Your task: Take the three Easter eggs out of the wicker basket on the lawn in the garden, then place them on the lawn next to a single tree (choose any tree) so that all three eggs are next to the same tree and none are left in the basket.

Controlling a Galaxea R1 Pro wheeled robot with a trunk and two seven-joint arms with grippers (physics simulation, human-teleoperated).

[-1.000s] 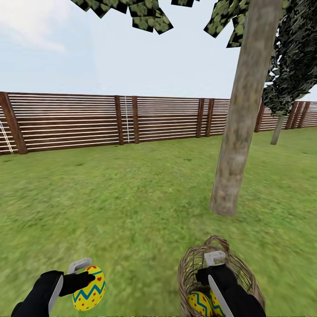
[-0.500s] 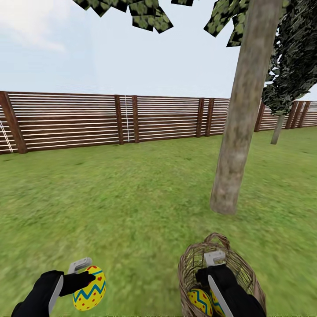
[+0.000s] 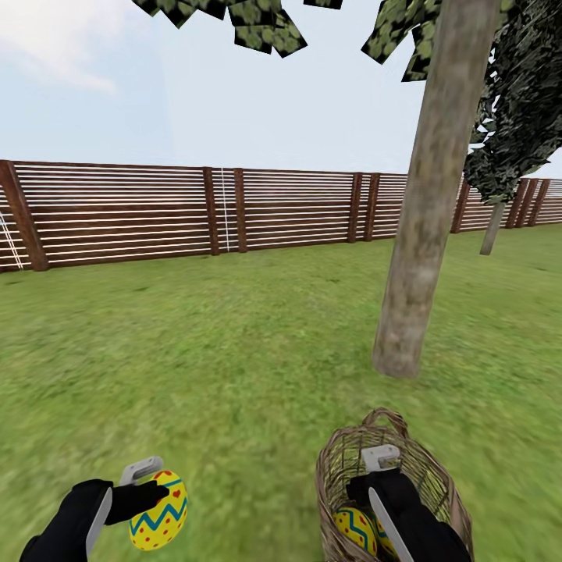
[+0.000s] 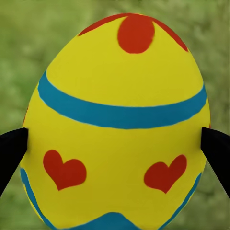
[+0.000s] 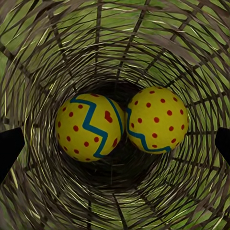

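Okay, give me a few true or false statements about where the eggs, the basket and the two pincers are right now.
1. The left pincer grips an Easter egg. True.
2. Three eggs lie in the wicker basket. False: two eggs lie at its bottom.
3. The right pincer is inside the basket's mouth. True.
4. The right pincer is shut on an egg. False: its fingers are spread wide, clear of both eggs.
5. The tree stands behind the fence. False: the trunk stands on the lawn, in front of it.

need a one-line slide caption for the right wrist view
Right gripper open inside the wicker basket, its fingers flanking two Easter eggs at the bottom.
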